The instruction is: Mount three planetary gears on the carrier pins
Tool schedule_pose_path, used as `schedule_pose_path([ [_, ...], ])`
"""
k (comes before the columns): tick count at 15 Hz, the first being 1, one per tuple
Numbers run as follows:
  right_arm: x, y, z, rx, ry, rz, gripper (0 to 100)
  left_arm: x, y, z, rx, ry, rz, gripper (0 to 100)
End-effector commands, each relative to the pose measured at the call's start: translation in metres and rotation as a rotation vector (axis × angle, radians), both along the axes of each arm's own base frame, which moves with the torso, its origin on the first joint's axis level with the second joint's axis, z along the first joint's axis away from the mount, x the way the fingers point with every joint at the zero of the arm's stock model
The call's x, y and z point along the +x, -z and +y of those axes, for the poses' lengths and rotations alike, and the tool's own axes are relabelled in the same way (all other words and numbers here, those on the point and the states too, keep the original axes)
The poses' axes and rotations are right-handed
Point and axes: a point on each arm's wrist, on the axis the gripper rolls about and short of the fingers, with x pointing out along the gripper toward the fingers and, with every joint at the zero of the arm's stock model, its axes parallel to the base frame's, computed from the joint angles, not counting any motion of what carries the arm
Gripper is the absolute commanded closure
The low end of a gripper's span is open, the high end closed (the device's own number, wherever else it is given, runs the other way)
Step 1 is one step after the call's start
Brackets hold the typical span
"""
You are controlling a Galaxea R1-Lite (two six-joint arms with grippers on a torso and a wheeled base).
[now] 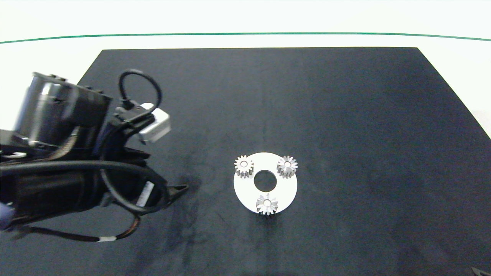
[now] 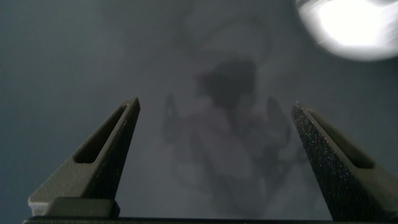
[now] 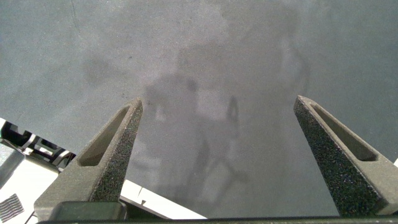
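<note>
A dark mat [image 1: 345, 115] covers a white tabletop [image 1: 460, 57], with a thin green line [image 1: 245, 33] running along the far side. Near the mat's centre lies the white disc [image 1: 284, 191]; each of its three carrier pins [image 1: 243, 164] carries one of the planetary gears [image 1: 287, 166], set in a triangle around the centre hole. All three appear seated, so the installing seems done, and what remains is likely only to check seating and retire the arms. The left gripper [image 2: 214, 155] hovers over bare mat, well apart from the disc on its right, fingers open and empty. The right gripper [image 3: 217, 155], fingers likewise open and empty, is over the mat near its edge.
</note>
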Motion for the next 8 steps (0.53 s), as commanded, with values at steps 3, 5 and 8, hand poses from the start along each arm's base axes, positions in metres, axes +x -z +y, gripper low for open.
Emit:
schedule_pose_path([
  [3, -0.019, -0.01, -0.013, 0.01, 0.138, -0.115, 0, -0.121, 0.012, 0.108, -0.093, -0.373, -0.237, 0],
  [5, -0.038, -0.01, -0.022, 0.024, 0.251, -0.17, 0, -0.15, 0.017, 0.116, -0.095, -0.433, -0.259, 0],
  [8, -0.083, 0.009, -0.028, 0.023, 0.384, -0.204, 0, -0.191, 0.025, 0.121, -0.112, -0.523, -0.347, 0],
])
